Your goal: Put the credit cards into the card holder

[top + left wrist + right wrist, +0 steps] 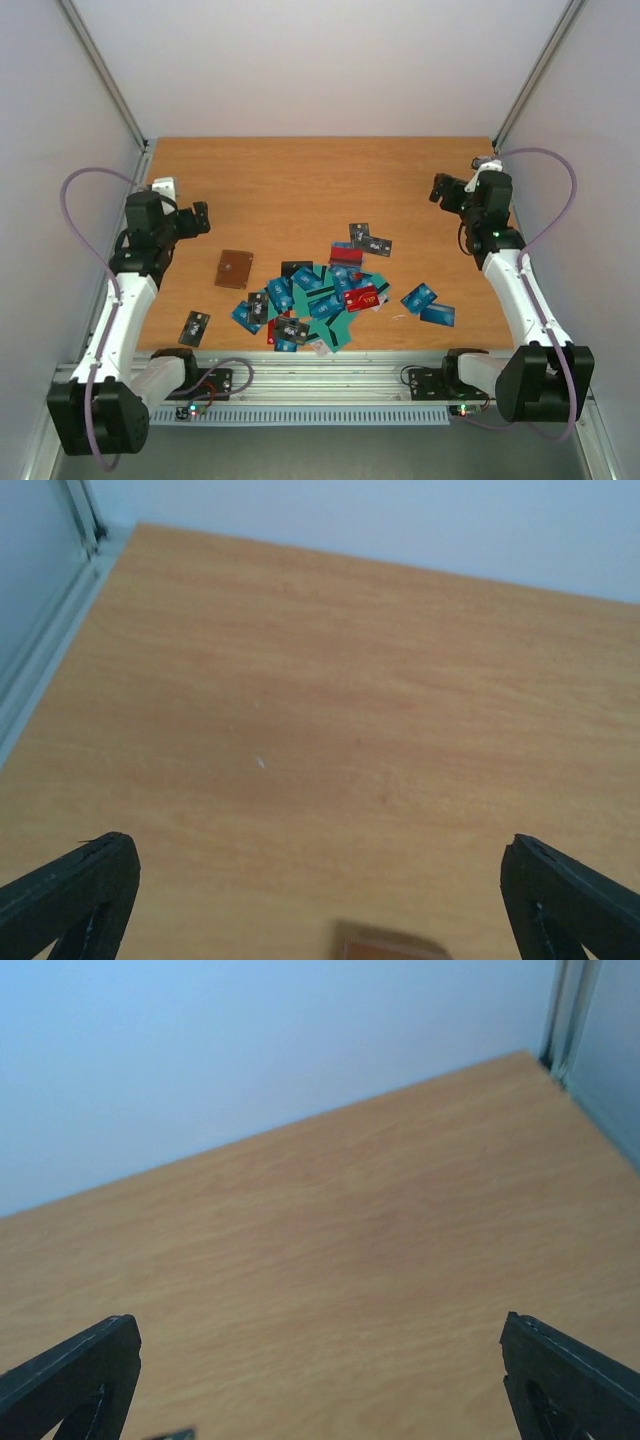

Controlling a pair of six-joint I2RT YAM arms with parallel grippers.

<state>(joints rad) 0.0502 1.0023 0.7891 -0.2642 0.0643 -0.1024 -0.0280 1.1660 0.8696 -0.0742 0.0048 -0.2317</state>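
Several credit cards [318, 300], mostly blue and teal with some red and black, lie in a loose pile at the table's near middle. The brown card holder [235, 269] lies flat to the left of the pile. Its far edge shows at the bottom of the left wrist view [395, 948]. My left gripper [203, 218] hovers open behind and left of the holder, with nothing between its fingers [70, 895]. My right gripper [440, 187] is open and empty above the back right of the table, far from the cards.
A lone black card [194, 328] lies near the front left. Two blue cards [428, 305] sit right of the pile and black ones [370, 240] behind it. A dark card corner [170, 1434] shows low in the right wrist view. White walls enclose the wooden table [300, 190].
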